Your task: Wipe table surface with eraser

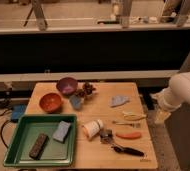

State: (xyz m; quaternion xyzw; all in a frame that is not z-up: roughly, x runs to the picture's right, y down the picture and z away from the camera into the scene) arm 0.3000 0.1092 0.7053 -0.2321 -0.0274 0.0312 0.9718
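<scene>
Eraser (pixel 38 145) lies in the tray (pixel 55 153), near left on the counter (pixel 106 96). Gripper (pixel 161 115) hangs off the right edge; its aperture is indiscernible.

This looks like a robot test lab rather than a home. A lone wooden table surface (pixel 104 107) stands on a bare floor before a long dark barrier with metal stand legs behind it, and carries a mix of props, among them a green tray (pixel 40 118) and bowls (pixel 50 101). A cable (pixel 3 132) trails from a blue box (pixel 17 112) on the floor, and the robot's gripper (pixel 161 114) hangs just off the table's right edge.
</scene>
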